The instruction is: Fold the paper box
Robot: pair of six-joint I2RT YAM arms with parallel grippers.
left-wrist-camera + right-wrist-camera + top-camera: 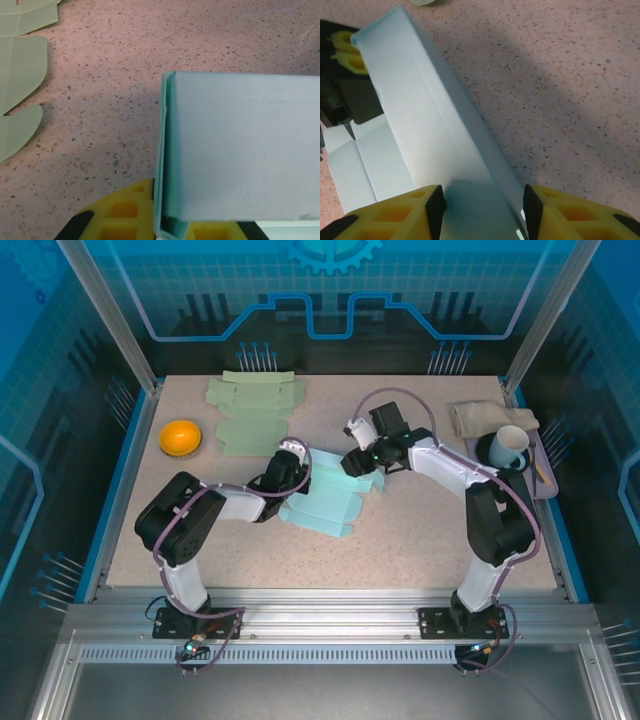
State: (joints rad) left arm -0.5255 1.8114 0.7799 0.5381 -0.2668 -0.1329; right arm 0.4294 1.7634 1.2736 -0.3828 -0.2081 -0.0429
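The pale teal paper box (325,502) lies partly folded at the table's middle. My left gripper (292,462) is at its left end. In the left wrist view the yellow fingers (125,215) are shut on a raised, doubled side wall of the box (240,145), with the left gripper (167,227) pinching the wall's edge. My right gripper (352,462) is at the box's far right corner. In the right wrist view the right gripper (482,210) stands open, straddling a raised long wall of the box (420,110). The left arm's fingers (345,50) show at that wall's far end.
One flat green box blank lies at the back left, and its edges (20,75) are near the left gripper. An orange bowl (181,437) sits at the left. A cup (510,447), a cloth (480,418) and a tray (545,475) are at the right edge.
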